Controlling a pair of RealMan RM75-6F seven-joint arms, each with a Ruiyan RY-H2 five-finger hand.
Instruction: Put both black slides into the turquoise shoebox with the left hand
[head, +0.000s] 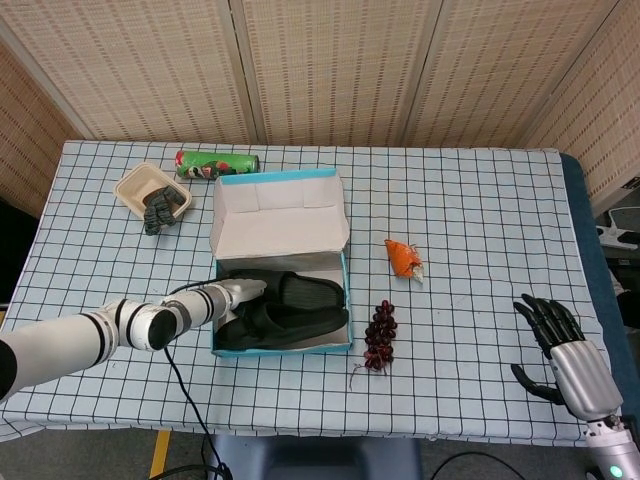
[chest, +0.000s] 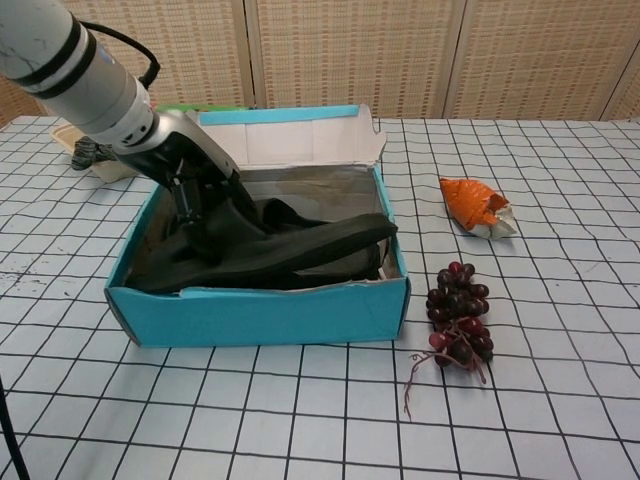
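Woven panels close off the back, and the checked cloth on the counter (head: 480, 230) gives me a grid to steer by. Both black slides (chest: 270, 250) lie inside the turquoise shoebox (chest: 260, 312), the upper one tilted, heel riding near the rim at the box's 3 o'clock end. My left hand (chest: 200, 200) is down in the 9 o'clock end, fingers curled on the toe of the top slide. Whether it is gripping or merely pressing, I can't be sure, but it reads as holding. To finish well I judge I should press the toe low so the heel drops below the rim, then let the fingers spread and lift straight up without dragging the wall. The right hand (head: 565, 345) idles at 4 o'clock, fingers apart, holding nothing. Grapes (chest: 458, 320) sit just beside the box at 3 o'clock, so I would avoid shoving the box that way.
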